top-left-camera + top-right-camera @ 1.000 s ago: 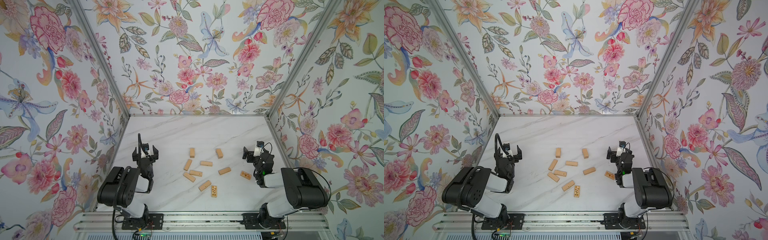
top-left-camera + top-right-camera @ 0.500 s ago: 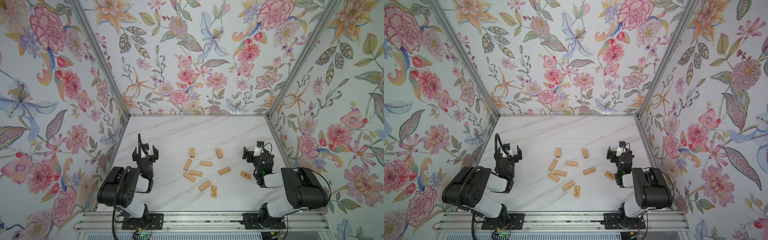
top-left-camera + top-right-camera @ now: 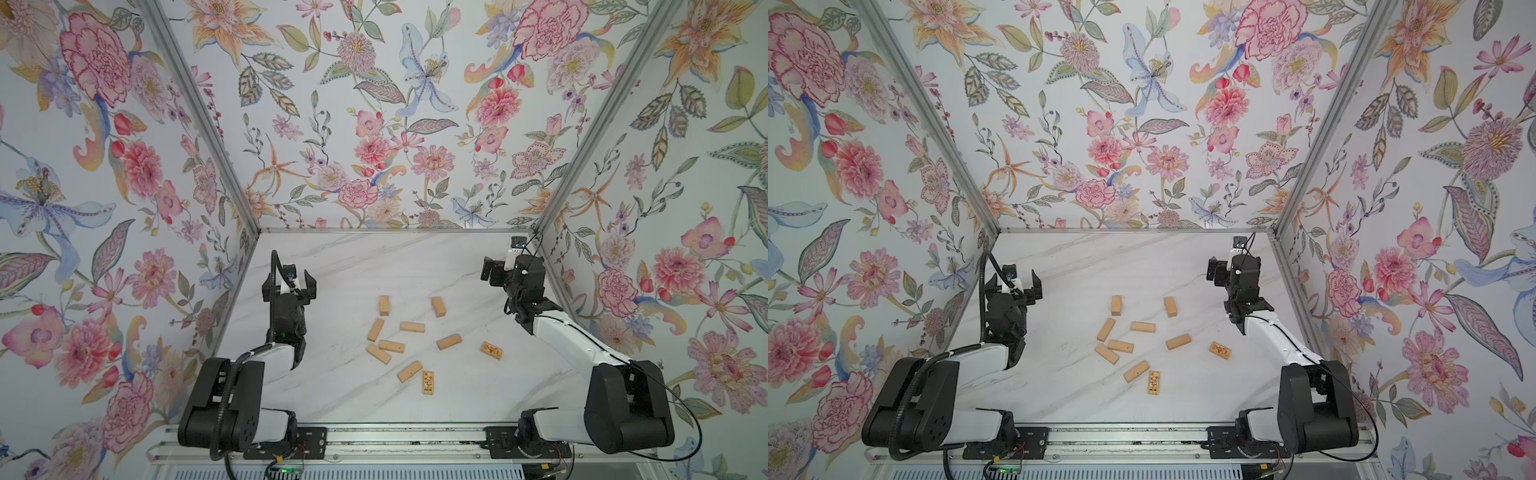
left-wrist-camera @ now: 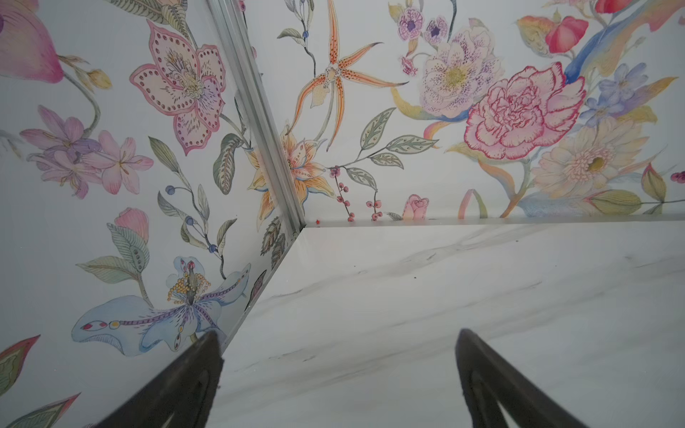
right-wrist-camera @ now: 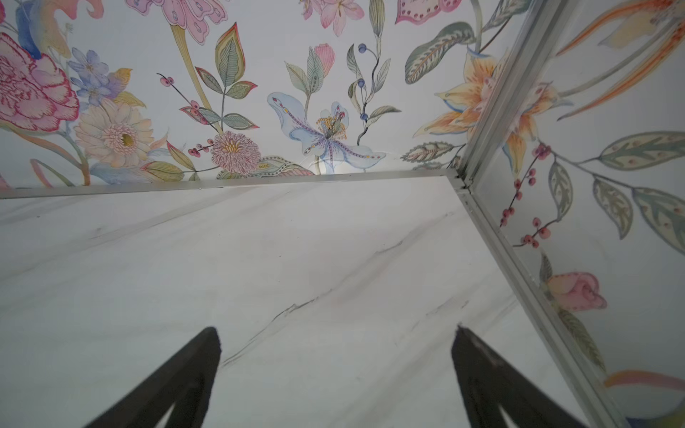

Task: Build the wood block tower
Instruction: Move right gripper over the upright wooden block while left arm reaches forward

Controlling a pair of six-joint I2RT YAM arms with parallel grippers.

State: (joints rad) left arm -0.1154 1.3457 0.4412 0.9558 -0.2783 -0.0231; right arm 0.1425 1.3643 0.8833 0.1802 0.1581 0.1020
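Note:
Several light-tan wood blocks lie scattered singly on the white marble table in both top views. Two darker engraved blocks lie at the near and right side of the scatter: one to the right, one nearest the front. The tower is not started yet. My left gripper hovers open and empty left of the blocks. My right gripper is open and empty by the right wall. Both wrist views show only bare table and floral walls.
Floral walls enclose the table on three sides, with metal corner posts. The left gripper is close to the left wall and the right gripper close to the right wall. A metal rail runs along the front edge.

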